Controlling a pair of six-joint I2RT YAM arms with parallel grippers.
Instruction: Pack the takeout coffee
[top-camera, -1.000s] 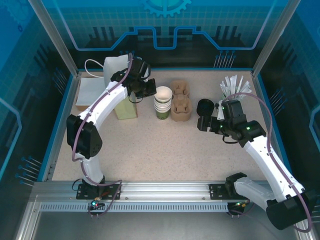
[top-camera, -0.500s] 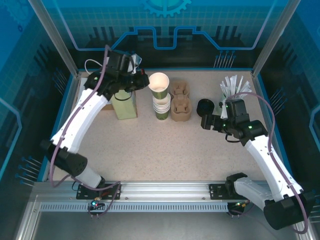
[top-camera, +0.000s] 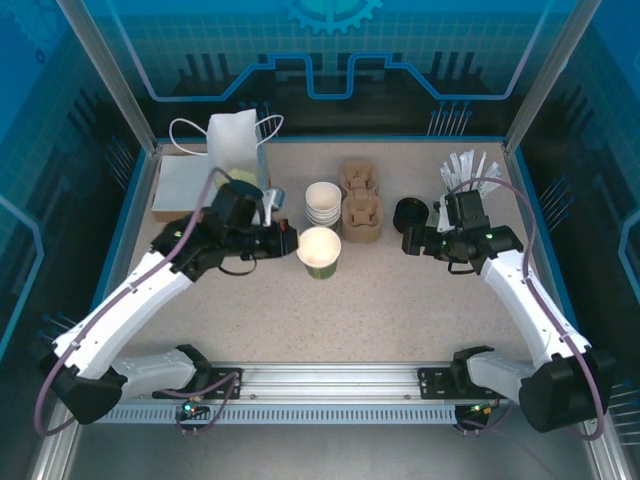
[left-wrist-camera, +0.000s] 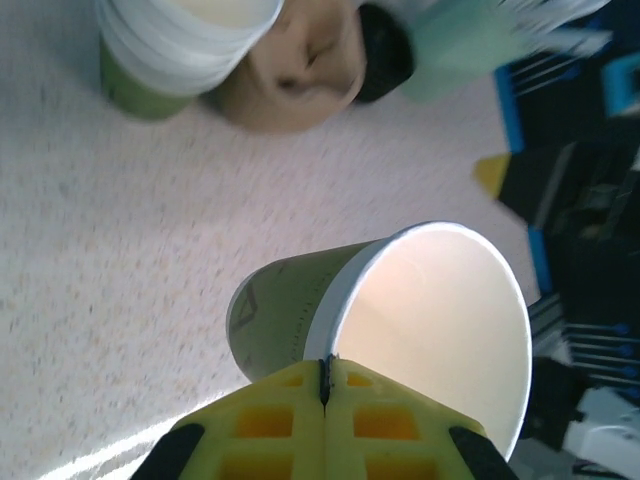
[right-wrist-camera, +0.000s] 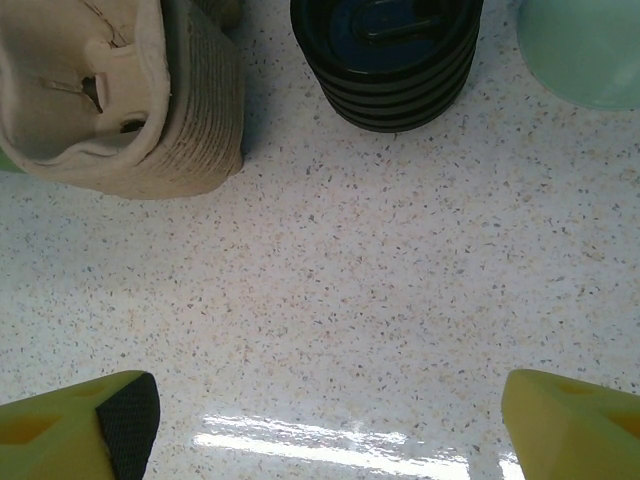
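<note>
The left claw is clamped on the takeout coffee cup, its 2 yellow fingers pressed together over the white rim with the cup's wall pinched between them. In the overhead view the green cup, mouth up and white inside, appears near the middle of the counter, just in front of the stack of matching cups; it is held up in the air, its base clear of the surface. The brown pulp carrier stands to the right of that stack, touching it or nearly so, and apart from the held cup. The right claw hangs over bare counter with its 2 fingers spread wide and nothing between them. Ahead of it stand a stack of black lids, the carrier to their left and a pale green cup to their right. A white bag stands at the far left corner.
</note>
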